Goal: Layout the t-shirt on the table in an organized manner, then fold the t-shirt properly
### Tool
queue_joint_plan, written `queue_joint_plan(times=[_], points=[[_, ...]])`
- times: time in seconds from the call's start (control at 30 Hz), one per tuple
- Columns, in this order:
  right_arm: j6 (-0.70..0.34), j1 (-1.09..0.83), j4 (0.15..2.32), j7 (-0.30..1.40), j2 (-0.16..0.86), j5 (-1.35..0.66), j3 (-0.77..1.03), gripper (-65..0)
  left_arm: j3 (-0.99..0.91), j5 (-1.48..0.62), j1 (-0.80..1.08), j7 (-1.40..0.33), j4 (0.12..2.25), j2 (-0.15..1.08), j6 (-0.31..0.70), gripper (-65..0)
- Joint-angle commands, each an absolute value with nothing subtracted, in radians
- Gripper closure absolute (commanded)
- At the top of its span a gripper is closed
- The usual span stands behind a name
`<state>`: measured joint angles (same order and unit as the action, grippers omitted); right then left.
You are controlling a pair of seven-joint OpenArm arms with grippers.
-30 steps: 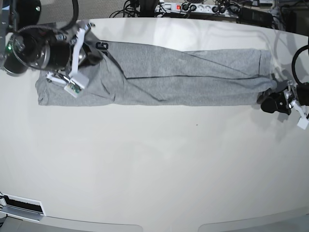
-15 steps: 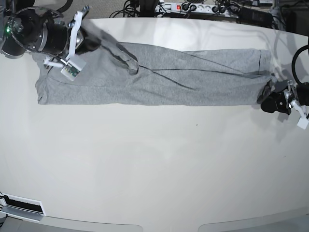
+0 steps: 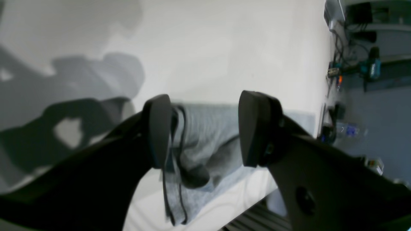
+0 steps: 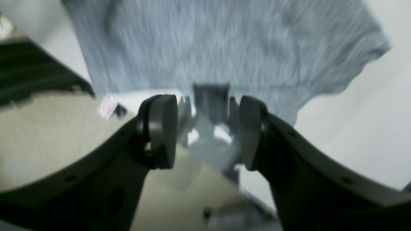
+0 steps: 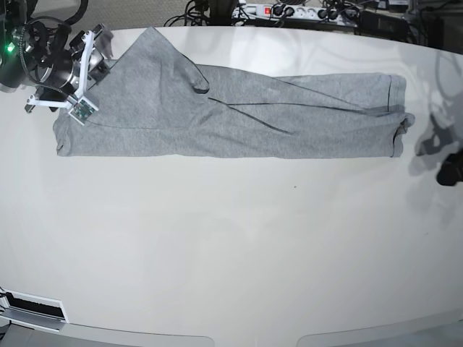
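Observation:
The grey t-shirt (image 5: 239, 116) lies as a long folded strip across the far part of the white table (image 5: 231, 253), plain side up, no lettering showing. Its left end fans out toward the far left corner. My right gripper (image 5: 105, 52) is open at that left end, well above the cloth; in the right wrist view (image 4: 207, 128) the blurred shirt (image 4: 224, 48) lies beyond the open fingers. My left gripper (image 5: 447, 173) is at the table's right edge, clear of the shirt. In the left wrist view (image 3: 205, 134) it is open, with the shirt's dark-trimmed end (image 3: 205, 141) beyond it.
A power strip and cables (image 5: 289, 11) run behind the table's far edge. A white slotted part (image 5: 32, 311) sits at the near left corner. Cables and tools (image 3: 369, 67) lie on the floor beyond the table's edge.
The right gripper has drawn the shirt's left flap out toward the far left corner and let it go. The left gripper has pulled back to the right, away from the shirt's end.

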<state>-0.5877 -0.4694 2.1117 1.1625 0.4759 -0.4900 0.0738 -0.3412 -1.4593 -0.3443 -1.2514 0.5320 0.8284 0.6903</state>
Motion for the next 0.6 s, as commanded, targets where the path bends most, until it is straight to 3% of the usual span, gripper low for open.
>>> queue_joint_plan(times=[0.0, 0.1, 0.17, 0.2, 0.37, 0.57], points=[[-0.572, -0.465, 2.134, 1.093, 0.487, -0.5, 0.08, -28.2, -0.372, -1.484, -0.36, -1.243, 0.542, 0.87, 0.698, -34.9], [-0.53, -0.465, 2.131, 0.909, 0.482, -0.499, 0.08, -15.8, -0.426, -1.484, -0.357, -1.243, 0.542, 0.876, 0.698, -34.9], [-0.533, -0.465, 2.131, 0.834, 0.47, -0.5, 0.08, -2.3, -0.431, -1.451, -0.354, -1.242, 0.542, 0.876, 0.698, -34.9], [-0.541, -0.465, 2.131, 0.825, 0.456, -0.493, 0.08, 0.0, -0.431, -1.434, -0.352, -1.242, 0.542, 0.875, 0.698, -34.9], [-0.639, -0.449, 2.037, 0.792, 0.364, -0.488, 0.08, 0.0, -0.431, -1.357, -0.33, -1.19, 0.542, 0.865, 0.698, -35.8], [-0.67, -0.301, 1.687, 0.767, 0.276, -0.392, 0.08, 0.0, -0.419, -1.338, -0.274, -1.189, 0.542, 0.81, 0.698, -37.7]])
